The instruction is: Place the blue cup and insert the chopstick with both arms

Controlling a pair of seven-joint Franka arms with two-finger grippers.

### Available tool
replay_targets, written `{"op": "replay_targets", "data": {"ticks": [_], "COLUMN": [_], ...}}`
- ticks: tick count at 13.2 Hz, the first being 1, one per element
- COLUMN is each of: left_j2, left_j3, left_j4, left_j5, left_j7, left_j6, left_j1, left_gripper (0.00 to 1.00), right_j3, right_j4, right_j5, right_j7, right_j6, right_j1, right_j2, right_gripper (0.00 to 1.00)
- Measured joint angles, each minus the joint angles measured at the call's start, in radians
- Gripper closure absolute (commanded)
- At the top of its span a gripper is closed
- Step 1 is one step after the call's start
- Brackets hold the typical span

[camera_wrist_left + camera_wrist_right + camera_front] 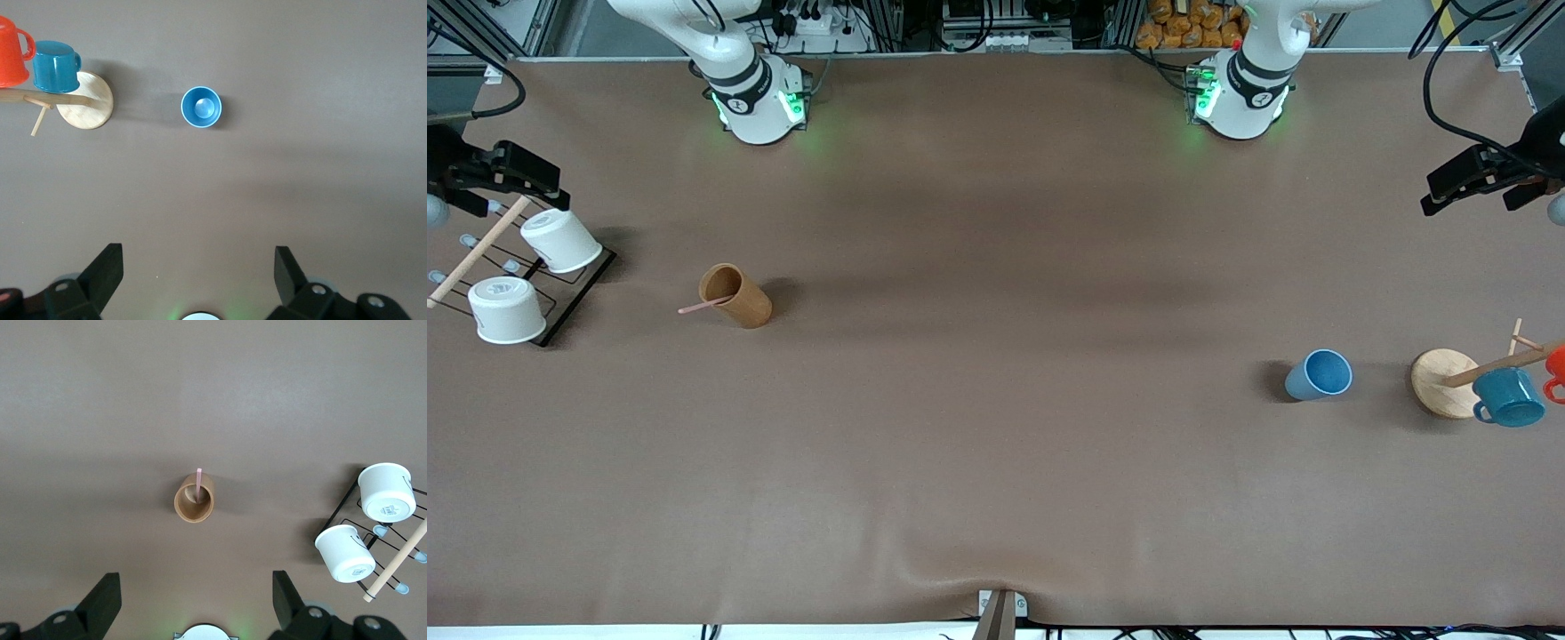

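Neither arm has started its part: both hang high at the ends of the counter, well away from what they must fetch. The left gripper is over the left arm's end, fingers spread wide with nothing between them, and the blue cup stands upright on the counter near that end, just beside the round wooden base of a mug tree that carries a teal mug and an orange mug. The right gripper is likewise wide open and empty, over a black wire rack holding two white cups and a wooden dowel. The pink chopstick sits in the brown cup toward the right arm's end, its free end leaning out over the rim; it probably rests against the inner wall, though the inside is hard to read. The step in hand looks like the reach. Next, the left gripper should descend around the blue cup's wall and carry it toward the middle, while the right pinches the chopstick's exposed end and lifts it clear without toppling the brown cup.
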Motion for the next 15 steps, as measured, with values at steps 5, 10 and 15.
{"op": "replay_targets", "data": {"ticks": [5,10,15], "left_j2": [-0.002,0.023,0.084], "left_j3": [0.001,0.004,0.007], "left_j4": [0.011,0.012,-0.025], "left_j5": [0.0,0.0,0.001], "left_j7": [0.0,0.0,0.0], "left_j6": [-0.011,-0.007,0.128], "left_j1": [0.0,0.001,0.03], "left_gripper": [0.0,0.0,0.0], "right_j3": [0.004,0.003,0.003], "right_j4": [0.0,-0.002,-0.008], "right_j5": [0.0,0.0,0.0], "right_j7": [0.001,0.004,0.004], "right_j6": [-0.002,-0.004,-0.004], "right_j1": [0.004,0.005,0.006], "right_j2": [0.0,0.001,0.017], "right_gripper": [0.0,0.0,0.0]}}
